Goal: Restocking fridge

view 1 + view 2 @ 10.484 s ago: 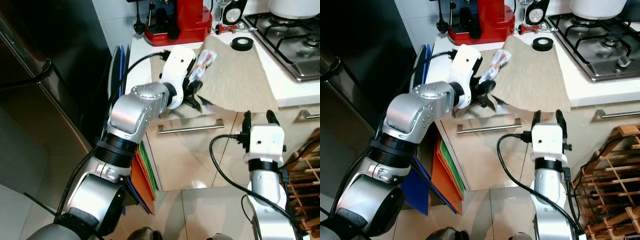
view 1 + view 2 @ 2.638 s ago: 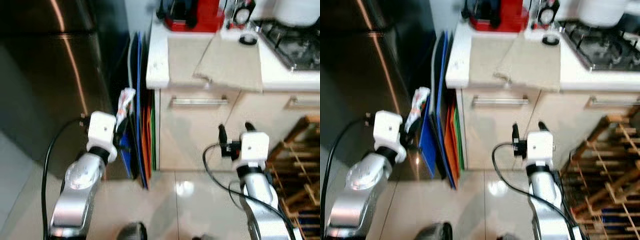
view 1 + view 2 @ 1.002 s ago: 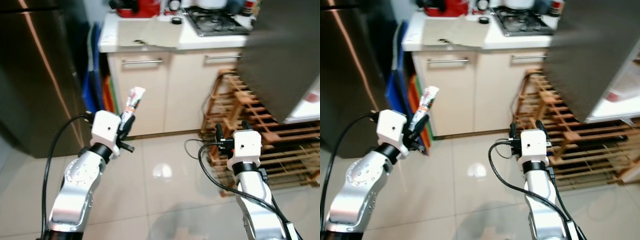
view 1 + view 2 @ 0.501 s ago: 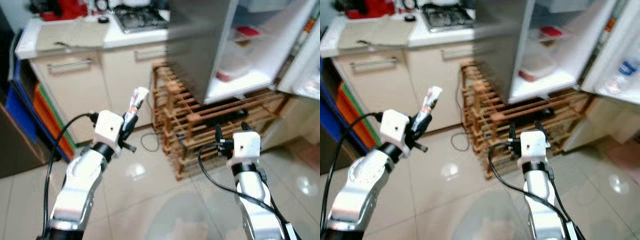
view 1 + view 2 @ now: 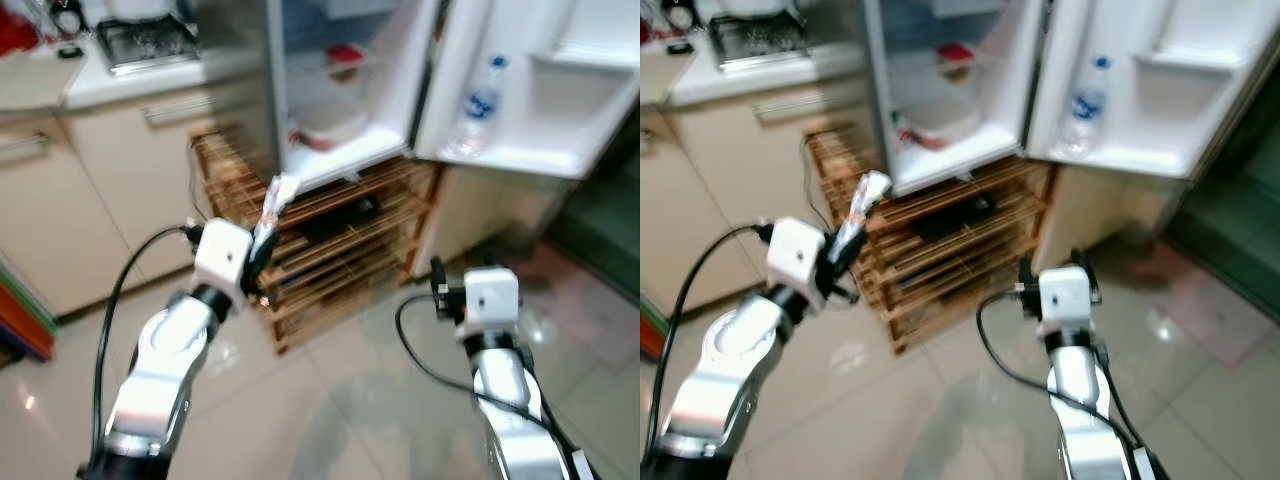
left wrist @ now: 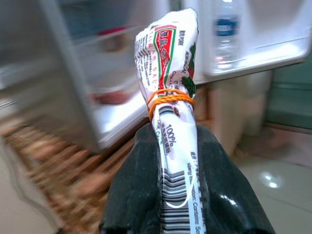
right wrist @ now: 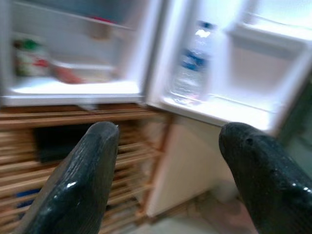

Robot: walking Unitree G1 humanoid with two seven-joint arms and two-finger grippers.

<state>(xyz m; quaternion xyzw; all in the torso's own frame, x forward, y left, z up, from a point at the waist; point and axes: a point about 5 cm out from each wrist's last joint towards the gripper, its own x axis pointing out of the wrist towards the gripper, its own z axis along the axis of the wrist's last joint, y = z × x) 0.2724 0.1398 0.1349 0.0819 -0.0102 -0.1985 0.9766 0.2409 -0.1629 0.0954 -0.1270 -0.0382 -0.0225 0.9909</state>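
Observation:
My left gripper (image 5: 262, 252) is shut on a white packet (image 5: 273, 203) with red and green print, tied with an orange rubber band. In the left wrist view the packet (image 6: 169, 73) stands up between the two black fingers (image 6: 139, 185). The open fridge (image 5: 300, 150) is ahead, its white shelves holding a red-lidded box (image 5: 345, 55) and a white dish (image 5: 325, 120). Its door (image 5: 560, 110) is swung out to the right with a water bottle (image 5: 481, 103) in the shelf. My right gripper (image 5: 1052, 266) hangs low, open and empty, facing the door's lower shelf (image 7: 219, 105).
A wooden slatted rack (image 5: 340, 235) stands under the fridge compartment, with a dark item on it. At the left are beige cabinets (image 5: 60, 210) and a counter with a gas hob (image 5: 140, 40). Glossy floor tiles (image 5: 330, 400) lie between me and the rack.
The whole view has swung right, from the counter and cabinets to the open fridge and its door. Both arms have moved; the packet stays in the left gripper.

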